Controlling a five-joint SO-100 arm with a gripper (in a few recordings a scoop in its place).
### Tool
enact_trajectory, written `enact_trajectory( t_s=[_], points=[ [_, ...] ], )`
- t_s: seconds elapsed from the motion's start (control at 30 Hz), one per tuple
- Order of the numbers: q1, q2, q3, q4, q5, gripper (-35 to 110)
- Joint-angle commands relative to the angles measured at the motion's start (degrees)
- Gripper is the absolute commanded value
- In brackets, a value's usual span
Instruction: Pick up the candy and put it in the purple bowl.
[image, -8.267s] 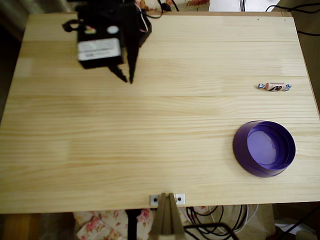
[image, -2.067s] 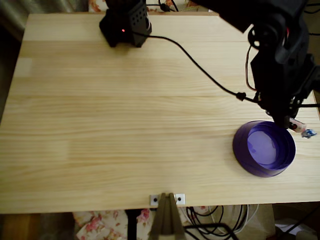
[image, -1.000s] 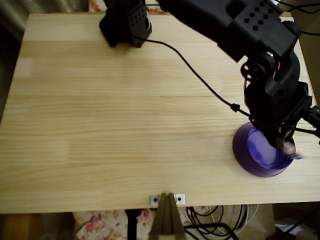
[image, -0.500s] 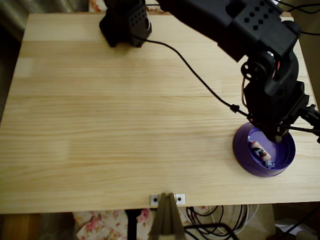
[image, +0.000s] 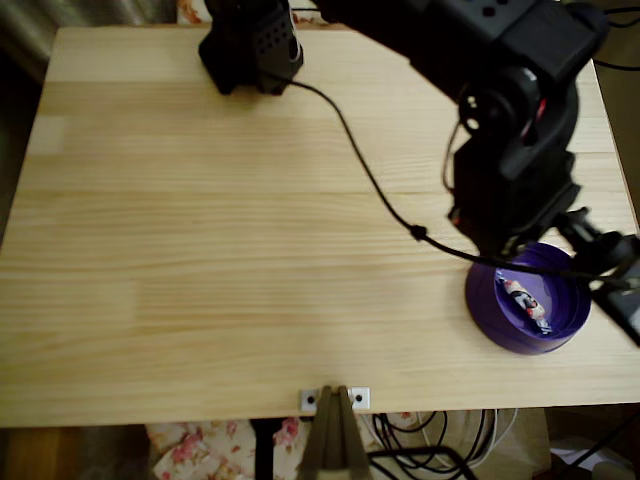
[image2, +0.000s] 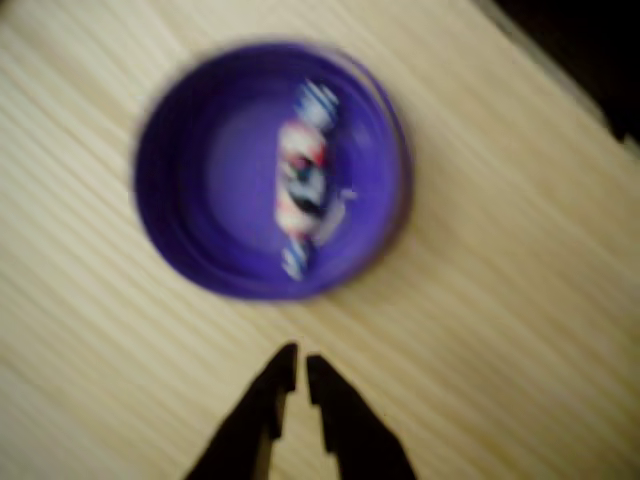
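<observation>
The candy (image: 527, 304) lies inside the purple bowl (image: 480, 310) near the table's front right corner, its twisted wrapper ends pointing along the bowl's floor. The wrist view, which is blurred, shows the same candy (image2: 303, 190) resting in the middle of the bowl (image2: 165, 240). My gripper (image2: 302, 362) hangs over bare wood just outside the bowl's rim, its dark fingers drawn together with only a thin slit between them and nothing held. In the overhead view the black arm (image: 512, 170) reaches over the bowl's upper left side and hides part of its rim.
The arm's base (image: 250, 42) stands at the table's back edge, and a black cable (image: 368, 178) runs from it across the wood to the arm. The table's right edge (image: 625, 180) lies close to the bowl. A small metal bracket (image: 335, 398) sits at the front edge.
The gripper carried the candy from the table's right side to the bowl and let it drop inside. Since half a second ago the arm has drawn back up and left, off the bowl.
</observation>
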Motion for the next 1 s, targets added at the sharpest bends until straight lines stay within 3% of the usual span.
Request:
enact_trajectory(
  t_s=[0.0,0.37,0.97],
  points=[
    [1.23,13.27,0.35,4.04,-1.41,0],
    [8.09,44.56,31.03,1.23,-4.39,0],
    [40.17,85.61,67.85,-2.20,-3.69,-1]
  ],
)
